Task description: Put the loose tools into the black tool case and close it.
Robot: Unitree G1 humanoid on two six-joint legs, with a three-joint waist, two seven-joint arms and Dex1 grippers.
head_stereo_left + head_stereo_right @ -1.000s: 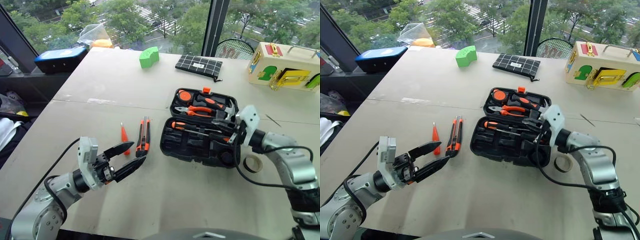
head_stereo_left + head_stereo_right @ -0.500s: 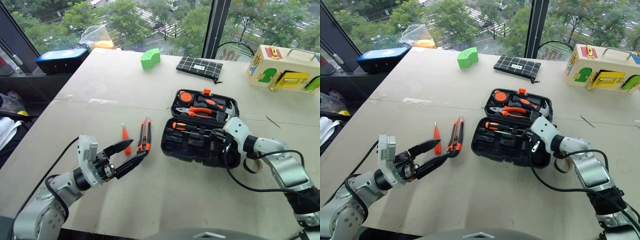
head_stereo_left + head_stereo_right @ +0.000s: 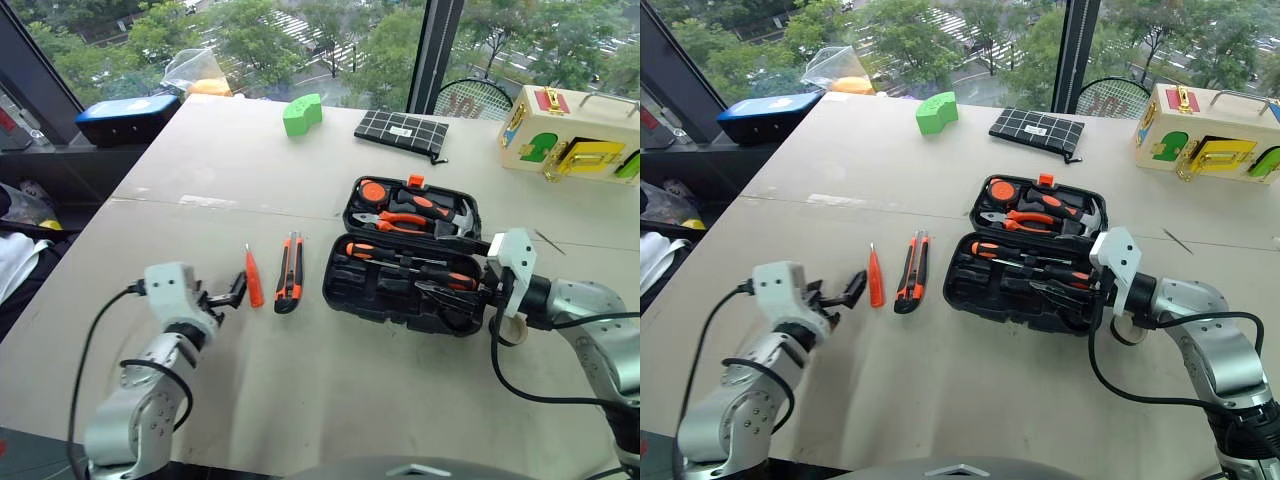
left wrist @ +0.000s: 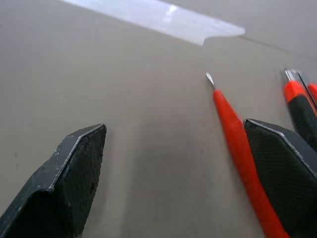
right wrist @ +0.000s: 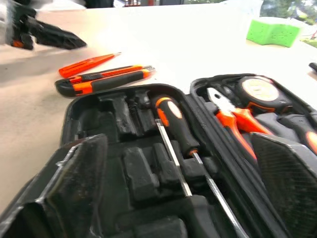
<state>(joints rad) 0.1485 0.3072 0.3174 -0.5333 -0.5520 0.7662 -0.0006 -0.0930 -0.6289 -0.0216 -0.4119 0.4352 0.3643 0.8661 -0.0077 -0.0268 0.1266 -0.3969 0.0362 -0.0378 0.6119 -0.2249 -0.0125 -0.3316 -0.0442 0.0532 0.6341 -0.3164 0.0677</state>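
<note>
Inside the open black tool case (image 3: 400, 290), two screwdrivers (image 3: 400, 258); both hands empty, fingers spread.

Silver-grey jointed arms here, each with a white boxy wrist block and a black cable looping along it; left gripper (image 3: 232, 292) and right gripper (image 3: 1065, 290) carry black, textured, wedge-shaped fingers (image 4: 74, 178).

Left claw (image 4: 176, 183) spread wide over the worktop (image 4: 124, 99), orange pointed tool (image 4: 237, 144) beside one finger.
</note>
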